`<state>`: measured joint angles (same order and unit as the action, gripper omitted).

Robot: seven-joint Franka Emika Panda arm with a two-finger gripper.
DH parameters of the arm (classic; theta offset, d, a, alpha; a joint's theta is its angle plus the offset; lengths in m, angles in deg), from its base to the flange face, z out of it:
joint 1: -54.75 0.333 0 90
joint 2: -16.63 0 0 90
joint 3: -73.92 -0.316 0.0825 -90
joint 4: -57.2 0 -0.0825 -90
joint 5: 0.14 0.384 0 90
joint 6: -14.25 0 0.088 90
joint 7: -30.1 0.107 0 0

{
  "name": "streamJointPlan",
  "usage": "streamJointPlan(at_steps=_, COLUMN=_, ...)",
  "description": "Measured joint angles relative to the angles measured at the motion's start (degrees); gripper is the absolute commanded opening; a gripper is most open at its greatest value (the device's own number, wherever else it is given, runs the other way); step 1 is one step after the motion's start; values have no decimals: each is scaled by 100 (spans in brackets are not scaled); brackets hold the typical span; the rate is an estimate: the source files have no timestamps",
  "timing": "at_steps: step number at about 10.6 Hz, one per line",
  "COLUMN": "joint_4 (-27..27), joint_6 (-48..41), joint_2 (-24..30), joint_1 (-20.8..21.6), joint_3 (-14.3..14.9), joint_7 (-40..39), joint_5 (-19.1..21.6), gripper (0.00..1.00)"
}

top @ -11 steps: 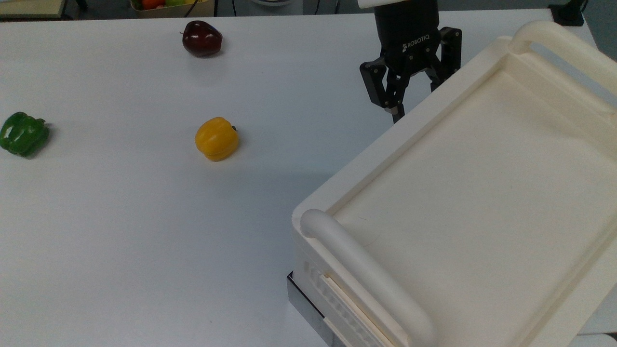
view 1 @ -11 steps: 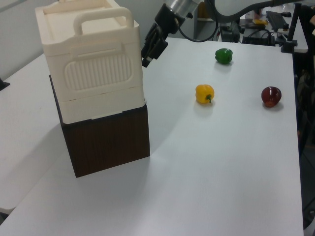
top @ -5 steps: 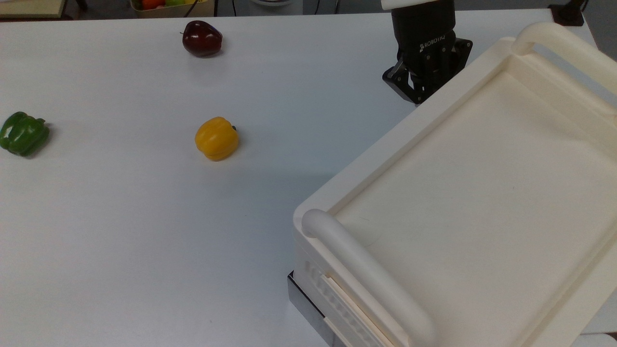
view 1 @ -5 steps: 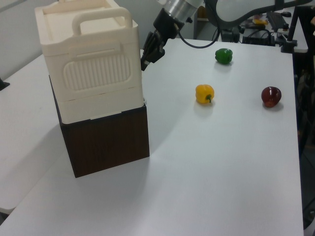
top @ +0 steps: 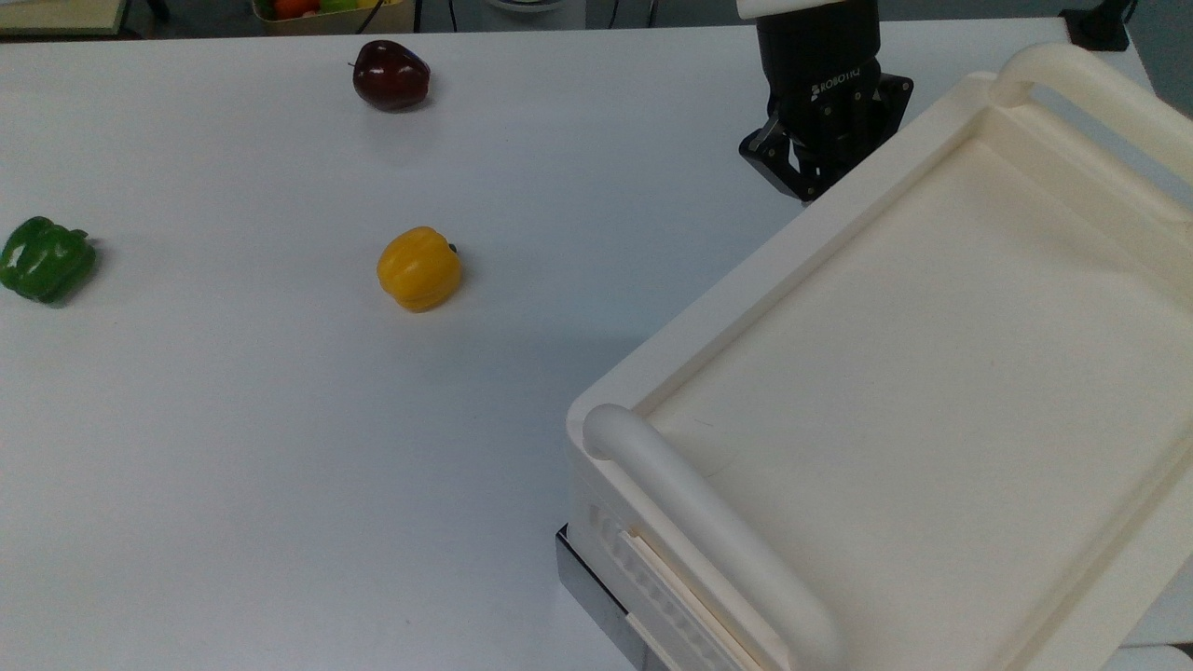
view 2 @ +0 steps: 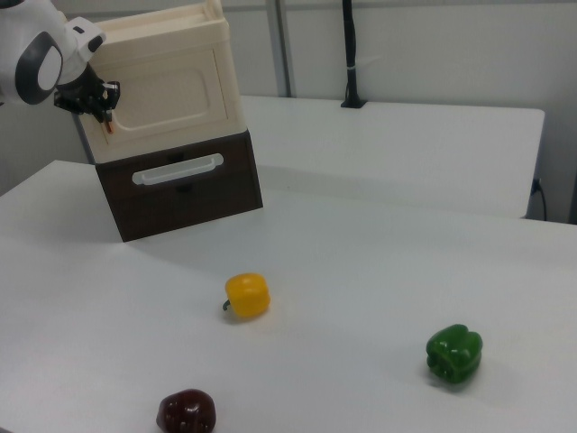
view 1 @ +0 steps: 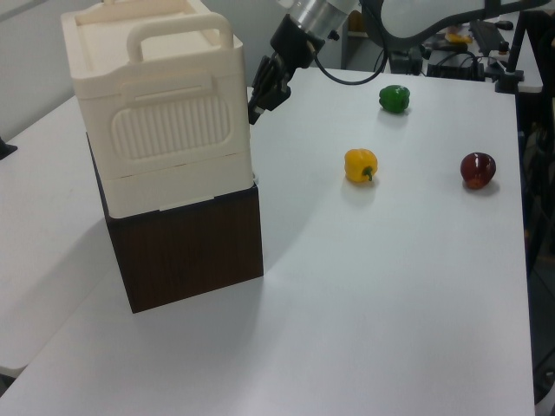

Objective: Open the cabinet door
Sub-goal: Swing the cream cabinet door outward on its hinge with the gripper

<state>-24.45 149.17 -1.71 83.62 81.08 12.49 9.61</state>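
Since a second ago the end effector (top: pixel 809 186) has closed from a wide spread and shifted toward the top view's right, against the cabinet; over the last half second it has not moved. In the right view it sits at the left edge of the cabinet door (view 2: pixel 171 90), its fingers drawn together on the copper-orange handle (view 2: pixel 108 126).

One counter (top: pixel 233 419) carries one cream cabinet (view 1: pixel 160 130) on a dark brown base (view 2: pixel 185 194). The door is the cream panel facing the right view, flush with the cabinet front.

There are three pieces of produce: one yellow pepper (top: pixel 418 268), one green pepper (top: pixel 45 259), one dark red apple (top: pixel 390 74).

"ROBOTIQ" is printed on the end effector's black body.
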Motion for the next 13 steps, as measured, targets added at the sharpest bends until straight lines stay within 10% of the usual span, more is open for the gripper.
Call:
streamJointPlan(at_steps=4, joint_4=-35, joint_6=-505, joint_2=161, joint_1=-100, joint_3=-2, joint_7=-6, joint_5=-4, gripper=5)
streamJointPlan(at_steps=7, joint_4=-260, joint_6=-1218, joint_2=526, joint_1=-370, joint_3=-27, joint_7=-28, joint_5=-4, gripper=39)
streamJointPlan(at_steps=10, joint_4=-428, joint_6=-2469, joint_2=873, joint_1=-1075, joint_3=-19, joint_7=-24, joint_5=-264, gripper=100)
streamJointPlan(at_steps=13, joint_4=-474, joint_6=-3441, joint_2=1057, joint_1=-1646, joint_3=73, joint_7=221, joint_5=-769, gripper=100)
